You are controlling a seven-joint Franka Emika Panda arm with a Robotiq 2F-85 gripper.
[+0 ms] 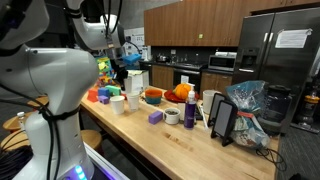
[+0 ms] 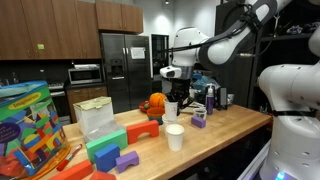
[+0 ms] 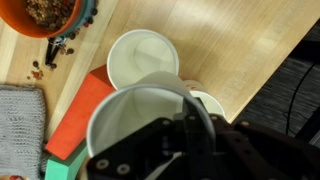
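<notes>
Gripper (image 3: 188,130) clamped on rim of white cup (image 3: 140,115), held up over wooden counter (image 3: 235,40). 2nd cup (image 3: 142,58) stands just beyond, red block (image 3: 85,105) to left, orange bowl (image 3: 40,15) at far left.

The arm (image 2: 228,38) is all glossy white rounded shells with dark seams at the joints, and right behind the gripper (image 3: 190,138) there's a chunky white-and-black wrist block. The gripper itself is matte black and boxy, with linked fingers (image 3: 197,118) and a few pale pins showing in the wrist view. Far back from the gripper, a black cable (image 1: 50,113) loops round the fat base links, with a blue-purple glow (image 1: 75,172) underneath.
</notes>
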